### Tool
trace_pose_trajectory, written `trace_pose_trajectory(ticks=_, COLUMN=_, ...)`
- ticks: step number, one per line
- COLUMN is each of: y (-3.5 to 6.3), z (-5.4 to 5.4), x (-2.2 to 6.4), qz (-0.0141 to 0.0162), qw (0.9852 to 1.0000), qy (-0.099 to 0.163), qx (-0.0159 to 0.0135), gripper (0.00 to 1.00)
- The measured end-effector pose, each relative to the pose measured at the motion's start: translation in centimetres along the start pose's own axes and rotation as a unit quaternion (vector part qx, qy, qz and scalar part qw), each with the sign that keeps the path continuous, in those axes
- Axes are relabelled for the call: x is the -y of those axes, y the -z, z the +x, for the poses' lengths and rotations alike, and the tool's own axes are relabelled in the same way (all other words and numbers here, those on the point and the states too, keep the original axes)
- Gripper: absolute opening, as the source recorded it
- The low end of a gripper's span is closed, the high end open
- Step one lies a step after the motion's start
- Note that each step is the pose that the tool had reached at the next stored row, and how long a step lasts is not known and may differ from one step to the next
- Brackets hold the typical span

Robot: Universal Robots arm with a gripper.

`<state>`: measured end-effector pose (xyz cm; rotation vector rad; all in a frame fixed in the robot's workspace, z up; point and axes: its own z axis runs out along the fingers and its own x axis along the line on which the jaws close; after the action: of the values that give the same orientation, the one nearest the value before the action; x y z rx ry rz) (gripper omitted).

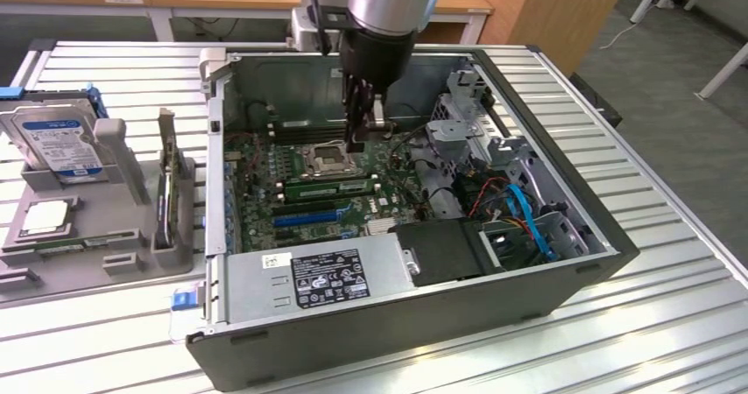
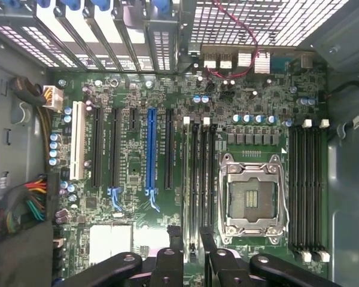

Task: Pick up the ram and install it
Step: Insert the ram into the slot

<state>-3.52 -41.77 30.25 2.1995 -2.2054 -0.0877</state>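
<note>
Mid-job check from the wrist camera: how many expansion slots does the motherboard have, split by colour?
White slot: 1
Blue slot: 1
Black slots: 4 (three long, one short)
Total: 6

Holder [image 1: 35,280] sits on exterior view's left of case [image 1: 409,324].
</note>
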Motion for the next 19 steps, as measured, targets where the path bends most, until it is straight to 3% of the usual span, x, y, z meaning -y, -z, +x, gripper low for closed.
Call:
trace_pose_trajectory(ticks=8, y=0.88, z=0.0, x=-0.05, qz=0.0000, qw=1.0000, qy=0.000, qx=0.0000, gripper=0.25)
trace_pose_trajectory(ticks=19, y=1.25, z=0.0, x=-0.07, qz=0.0000, qw=1.0000, qy=0.000, qx=0.0000, gripper=0.25)
